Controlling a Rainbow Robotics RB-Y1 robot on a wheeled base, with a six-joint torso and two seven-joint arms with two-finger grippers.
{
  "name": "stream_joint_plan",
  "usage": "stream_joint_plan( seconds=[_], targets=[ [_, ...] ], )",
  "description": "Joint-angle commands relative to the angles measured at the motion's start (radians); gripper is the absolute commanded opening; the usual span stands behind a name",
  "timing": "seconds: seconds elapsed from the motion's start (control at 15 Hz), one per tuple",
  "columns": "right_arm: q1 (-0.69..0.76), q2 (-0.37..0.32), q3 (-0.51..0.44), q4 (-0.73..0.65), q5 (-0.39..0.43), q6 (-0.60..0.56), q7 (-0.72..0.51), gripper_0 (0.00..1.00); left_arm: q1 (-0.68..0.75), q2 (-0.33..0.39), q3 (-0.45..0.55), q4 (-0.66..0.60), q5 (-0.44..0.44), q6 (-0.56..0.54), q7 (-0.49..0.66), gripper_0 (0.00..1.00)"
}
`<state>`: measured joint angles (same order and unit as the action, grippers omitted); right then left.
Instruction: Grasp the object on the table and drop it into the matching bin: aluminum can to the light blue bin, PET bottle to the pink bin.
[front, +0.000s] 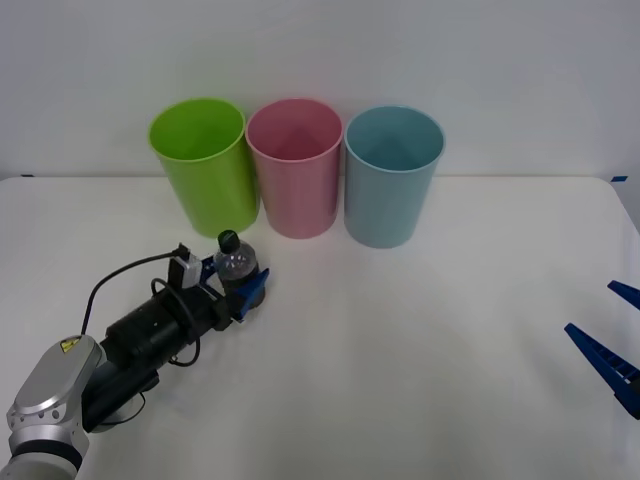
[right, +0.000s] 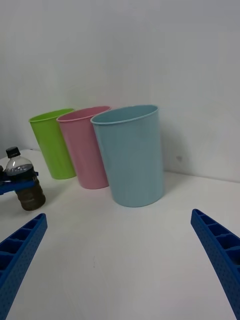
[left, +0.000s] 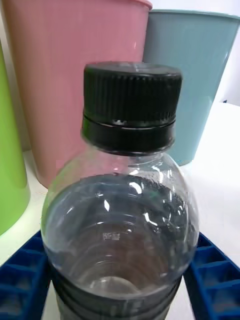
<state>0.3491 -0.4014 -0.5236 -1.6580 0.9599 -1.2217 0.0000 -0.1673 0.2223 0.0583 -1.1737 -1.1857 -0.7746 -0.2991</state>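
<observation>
The PET bottle (front: 237, 262), clear with a black cap and dark lower body, stands upright on the white table (front: 420, 350) just in front of the lime green bin. My left gripper (front: 243, 286) is closing on the bottle's lower body, one blue finger (left: 20, 280) on each side. In the left wrist view the bottle (left: 120, 215) sits close up, with the pink bin (left: 75, 65) and light blue bin (left: 195, 65) behind it. The pink bin (front: 295, 170) stands at the back centre, the light blue bin (front: 392, 180) to its right. My right gripper (front: 610, 340) waits open at the table's right edge.
A lime green bin (front: 205, 165) stands left of the pink one, closest to the bottle. The three bins form a tight row along the back wall. A black cable loops along my left arm (front: 120, 285). Bare tabletop stretches across the middle and right.
</observation>
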Motion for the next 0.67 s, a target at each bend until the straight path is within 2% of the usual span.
stream_joint_plan(
  seconds=[0.07,0.33,0.67],
  targets=[
    [0.000,0.000,0.000,0.000,0.000,0.000,0.000,1.00,0.000,0.000,0.000,-0.001,0.000,0.000,-0.005,0.00],
    [0.000,0.000,0.000,0.000,0.000,0.000,0.000,1.00,0.000,0.015,0.002,-0.001,0.006,-0.009,-0.003,0.00],
    [0.000,0.000,0.000,0.000,0.000,0.000,0.000,1.00,0.014,0.086,0.000,-0.009,0.083,-0.098,0.000,0.00]
  ],
)
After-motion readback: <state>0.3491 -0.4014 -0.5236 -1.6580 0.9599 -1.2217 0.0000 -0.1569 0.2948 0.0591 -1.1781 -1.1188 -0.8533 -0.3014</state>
